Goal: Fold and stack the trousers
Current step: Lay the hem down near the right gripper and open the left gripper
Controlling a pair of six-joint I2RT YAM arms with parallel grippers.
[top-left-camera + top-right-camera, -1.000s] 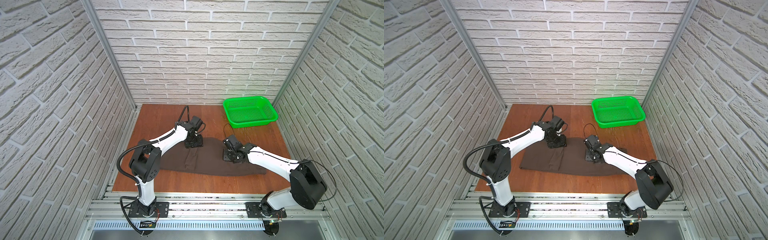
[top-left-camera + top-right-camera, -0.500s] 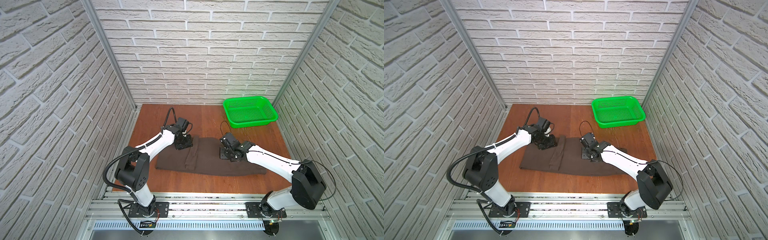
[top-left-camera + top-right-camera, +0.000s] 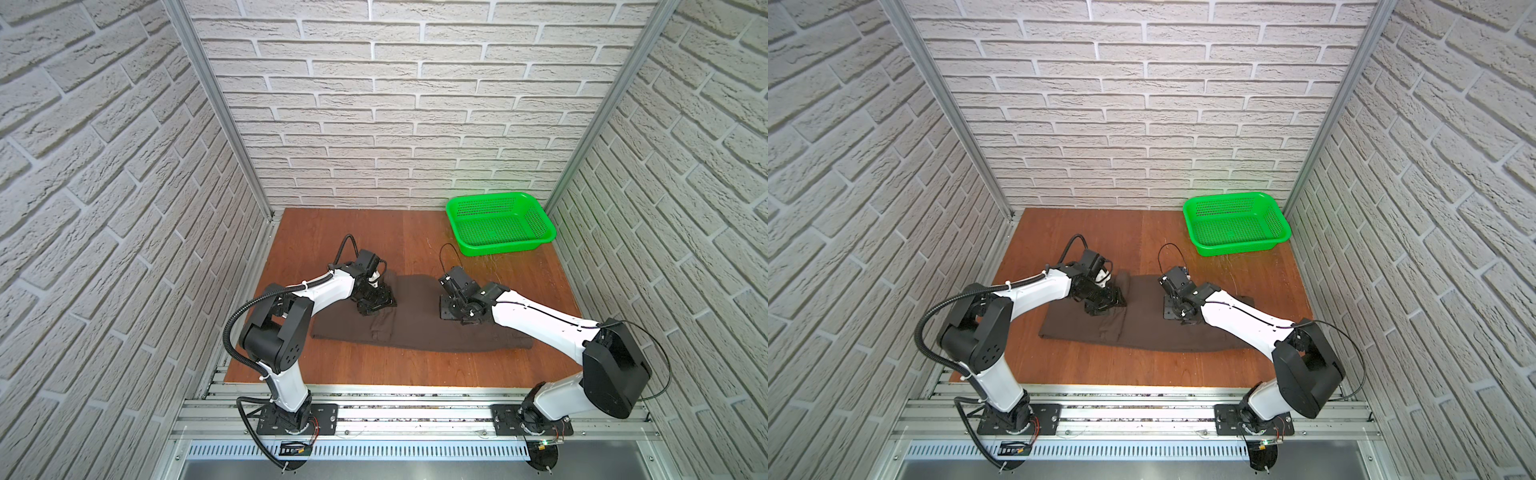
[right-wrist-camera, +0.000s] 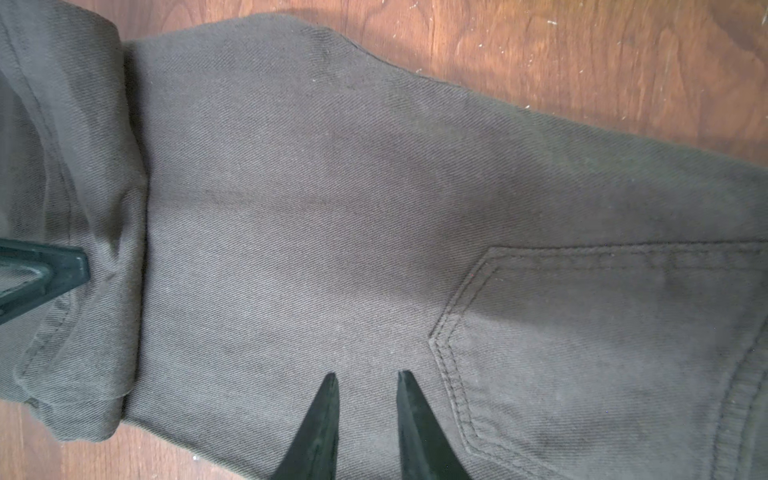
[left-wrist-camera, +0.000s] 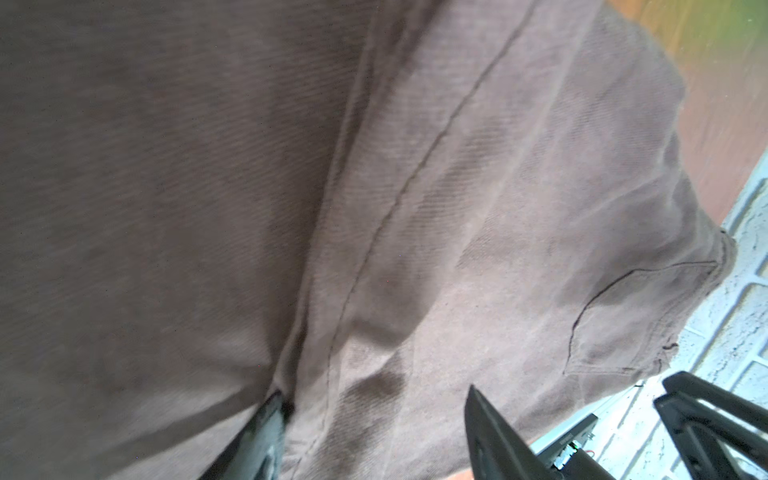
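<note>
On the wooden table (image 3: 374, 365), the trousers (image 3: 419, 328) lie flat across the middle in both top views, long side running left to right, with a layer doubled over at the left end. The left gripper (image 3: 376, 305) sits low on that doubled part. In its wrist view the left gripper's (image 5: 374, 395) jaws stand wide apart with brown cloth draped between them, not clamped. The right gripper (image 3: 451, 313) is down over the body of the trousers, just right of the middle. Its jaws are only narrowly parted with nothing pinched between them (image 4: 366, 374), just beside a stitched pocket (image 4: 602, 353) — whether the tips touch the cloth cannot be told. A green basket (image 3: 500, 249) stands in the far right corner, well apart.
</note>
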